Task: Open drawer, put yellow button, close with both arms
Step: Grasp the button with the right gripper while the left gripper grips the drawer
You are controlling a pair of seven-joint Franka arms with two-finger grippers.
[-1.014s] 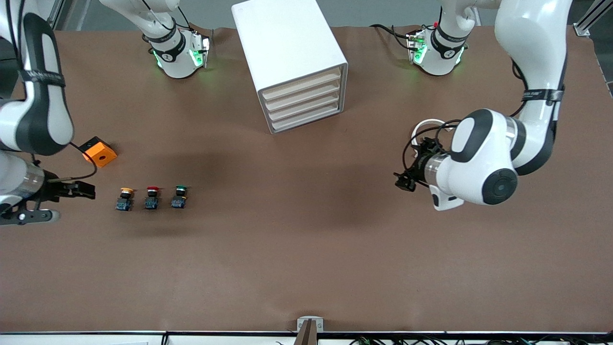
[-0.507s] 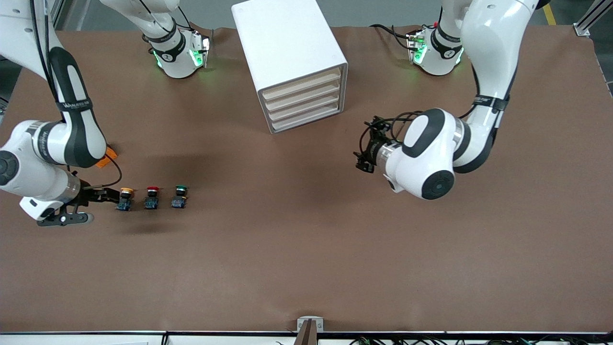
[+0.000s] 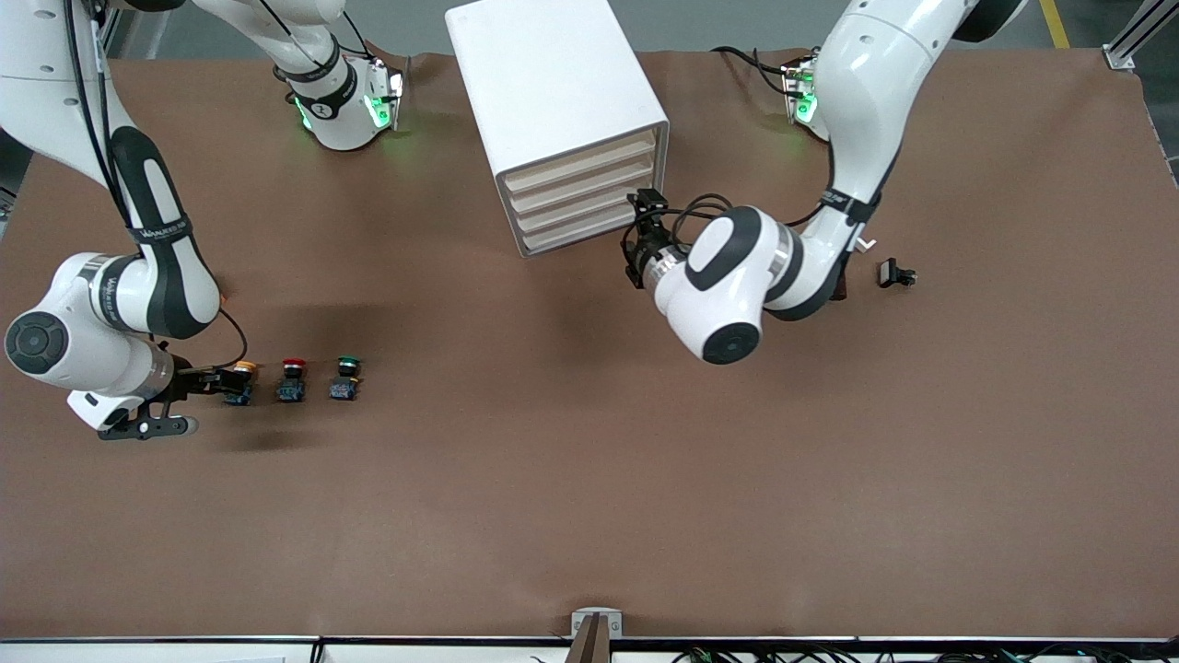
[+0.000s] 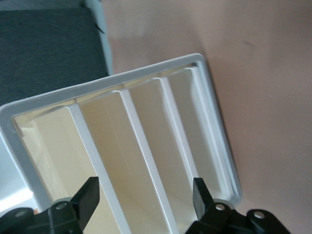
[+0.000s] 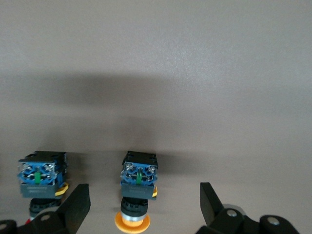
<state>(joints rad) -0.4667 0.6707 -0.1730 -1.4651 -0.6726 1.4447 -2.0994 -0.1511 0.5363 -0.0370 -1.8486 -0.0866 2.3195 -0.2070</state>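
The white cabinet [image 3: 553,101] stands at the robots' edge of the table, and its top drawer [image 3: 580,159] is closed like the three below it. My left gripper [image 3: 636,249] hovers open just in front of the drawer fronts. In the left wrist view its fingers [image 4: 88,195] frame the cabinet front [image 4: 146,78] without touching it. The yellow button [image 3: 242,376] lies on the table toward the right arm's end. My right gripper [image 3: 221,381] is open, with the yellow button [image 5: 137,185] still below its fingertips [image 5: 78,204], untouched.
A red button [image 3: 293,378] and a green button [image 3: 346,377] lie in a row beside the yellow one; the red button [image 5: 41,178] also shows in the right wrist view. A small black part [image 3: 895,273] lies toward the left arm's end.
The left arm has swung from its end of the table to the cabinet's drawer fronts. The right gripper has come down, its open fingers still above the yellow button.
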